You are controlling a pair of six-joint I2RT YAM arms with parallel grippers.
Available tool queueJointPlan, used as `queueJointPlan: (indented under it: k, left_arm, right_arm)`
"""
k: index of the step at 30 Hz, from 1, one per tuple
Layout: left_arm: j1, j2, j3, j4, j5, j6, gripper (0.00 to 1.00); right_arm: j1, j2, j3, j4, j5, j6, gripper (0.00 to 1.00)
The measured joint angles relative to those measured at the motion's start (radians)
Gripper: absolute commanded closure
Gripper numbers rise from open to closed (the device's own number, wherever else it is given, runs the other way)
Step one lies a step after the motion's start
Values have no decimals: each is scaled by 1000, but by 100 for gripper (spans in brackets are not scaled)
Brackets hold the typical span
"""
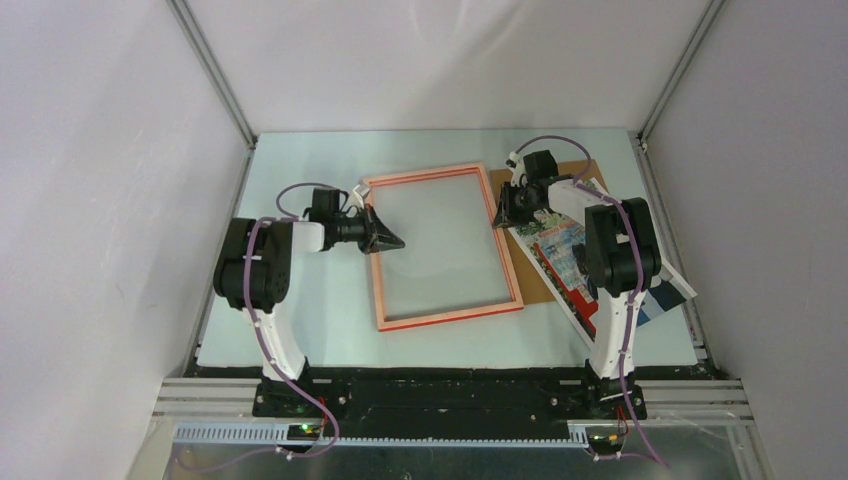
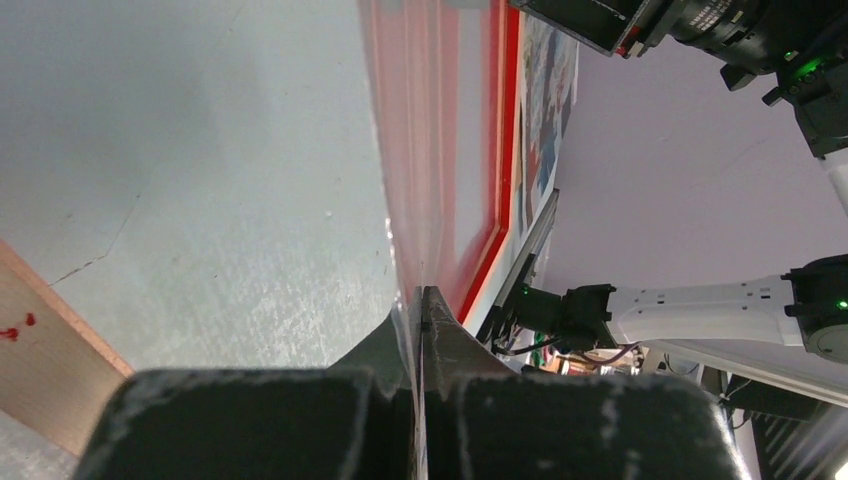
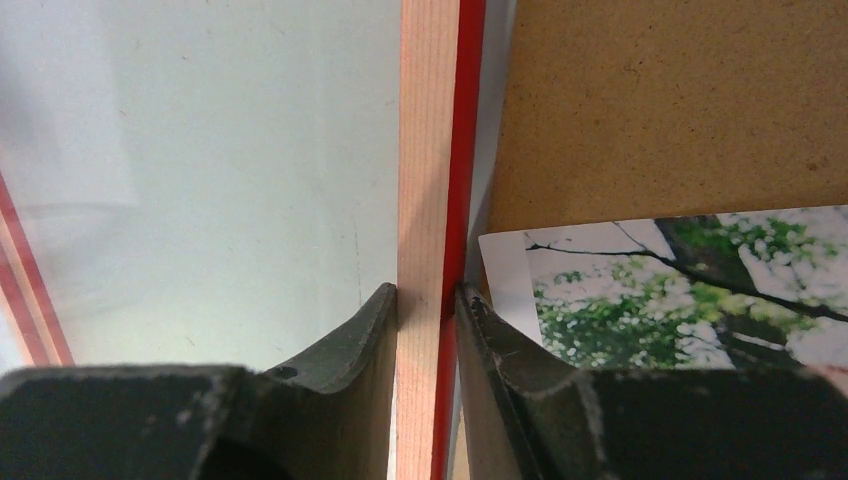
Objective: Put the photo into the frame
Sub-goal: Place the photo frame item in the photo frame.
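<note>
The frame point(image 1: 449, 315) lies flat mid-table, pale orange-pink back up, with a clear sheet point(image 1: 440, 240) in its opening. My left gripper point(image 1: 395, 242) reaches in over the left rail. In the left wrist view its jaws point(image 2: 420, 295) are shut on the thin edge of that clear sheet point(image 2: 405, 150), and the frame's red rail point(image 2: 480, 250) shows beyond. My right gripper point(image 1: 503, 215) is shut on the frame's right rail point(image 3: 425, 150), one finger point(image 3: 360, 330) on each side. The photo point(image 1: 560, 250) lies picture up just right of the frame, partly under the right arm; its tree corner point(image 3: 680, 290) shows in the right wrist view.
A brown backing board point(image 1: 580, 172) lies under the photo at the back right, and it also shows in the right wrist view point(image 3: 660, 100). The pale table point(image 1: 300, 300) is closed in by white walls on three sides.
</note>
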Motion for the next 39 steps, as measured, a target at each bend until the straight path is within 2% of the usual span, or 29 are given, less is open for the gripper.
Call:
queueJointPlan:
  k: [8, 16, 27, 39]
  left_arm:
    - [-1, 13, 19, -49, -28, 21, 95]
    - [-2, 31, 42, -101, -63, 53, 82]
    - [-2, 31, 79, -213, -116, 121, 72]
    - [-2, 31, 81, -285, -165, 161, 55]
  right_arm:
    - [5, 0, 0, 2, 6, 0, 68]
    - [17, 0, 0, 5, 11, 0, 69]
    - [43, 0, 0, 7, 11, 2, 68]
    - [56, 0, 0, 8, 11, 9, 67]
